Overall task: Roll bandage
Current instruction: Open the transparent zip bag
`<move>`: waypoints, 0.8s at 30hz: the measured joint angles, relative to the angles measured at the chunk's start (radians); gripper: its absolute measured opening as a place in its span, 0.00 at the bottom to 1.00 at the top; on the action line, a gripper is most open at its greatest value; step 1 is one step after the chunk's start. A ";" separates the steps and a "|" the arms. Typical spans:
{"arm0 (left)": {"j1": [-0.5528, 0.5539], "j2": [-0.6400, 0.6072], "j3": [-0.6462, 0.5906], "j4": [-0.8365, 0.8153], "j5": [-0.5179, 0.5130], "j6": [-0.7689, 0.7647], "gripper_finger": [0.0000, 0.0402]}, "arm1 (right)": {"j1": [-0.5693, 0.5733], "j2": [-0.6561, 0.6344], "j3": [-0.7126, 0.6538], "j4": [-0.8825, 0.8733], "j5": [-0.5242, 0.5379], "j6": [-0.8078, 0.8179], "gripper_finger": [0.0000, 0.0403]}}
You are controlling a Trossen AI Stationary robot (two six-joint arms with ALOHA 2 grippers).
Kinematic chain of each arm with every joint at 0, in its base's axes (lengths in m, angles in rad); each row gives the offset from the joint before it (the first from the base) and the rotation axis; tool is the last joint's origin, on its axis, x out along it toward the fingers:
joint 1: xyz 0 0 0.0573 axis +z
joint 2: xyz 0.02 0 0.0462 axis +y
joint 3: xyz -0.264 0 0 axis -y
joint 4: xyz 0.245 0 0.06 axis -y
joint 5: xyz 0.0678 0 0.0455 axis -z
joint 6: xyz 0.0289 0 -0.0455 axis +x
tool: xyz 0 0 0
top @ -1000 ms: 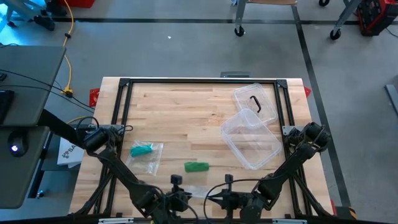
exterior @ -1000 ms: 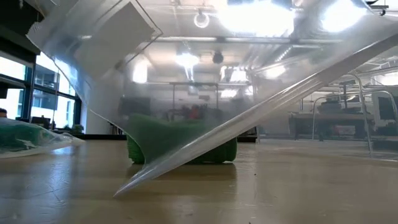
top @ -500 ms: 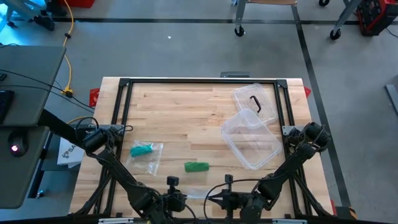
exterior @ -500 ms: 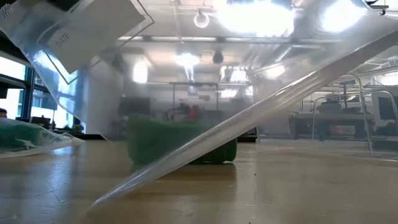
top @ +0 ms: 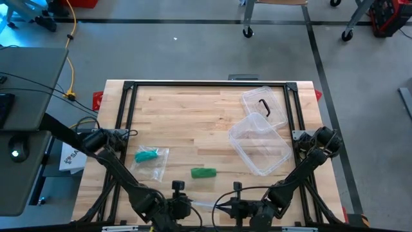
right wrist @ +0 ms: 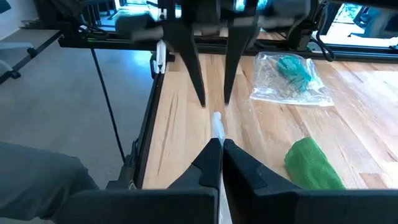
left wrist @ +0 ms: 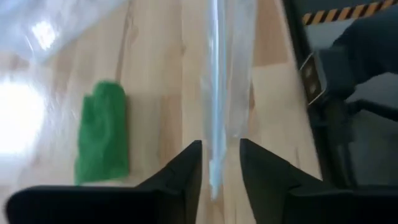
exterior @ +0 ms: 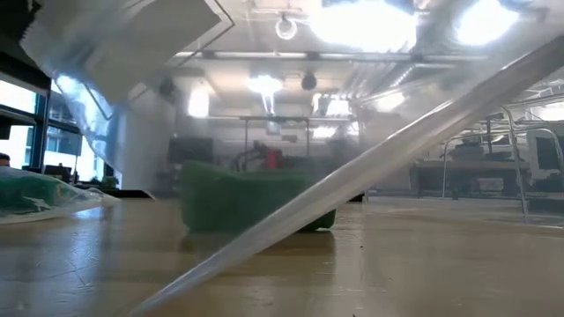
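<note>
The right gripper [right wrist: 221, 147], fingers pressed together, is pinching a clear plastic bag [left wrist: 227, 74] at the table's near edge; the left gripper [right wrist: 211, 99] is standing spread around it, the green bandage roll [top: 203, 172] lying just beyond.

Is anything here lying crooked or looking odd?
The clear container sits skewed on the table, its lid off and lying beside it. An empty plastic bag hangs slanted right in front of the low camera, pinched by the right end effector, blurring the green bandage.

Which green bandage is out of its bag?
The bright green bandage roll lies bare on the wooden table, near the front edge. The teal bandage, farther left, is inside a clear plastic bag.
</note>
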 joint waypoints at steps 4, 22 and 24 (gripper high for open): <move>-0.006 -0.046 0.000 0.018 -0.009 0.116 0.31 | -0.001 0.000 0.000 -0.002 0.000 -0.029 0.00; 0.019 -0.006 0.000 0.145 -0.130 0.154 0.20 | 0.040 0.000 0.000 0.047 -0.015 -0.314 0.00; 0.013 -0.007 0.000 0.159 -0.131 0.167 0.20 | 0.039 0.000 0.000 0.047 -0.015 -0.314 0.00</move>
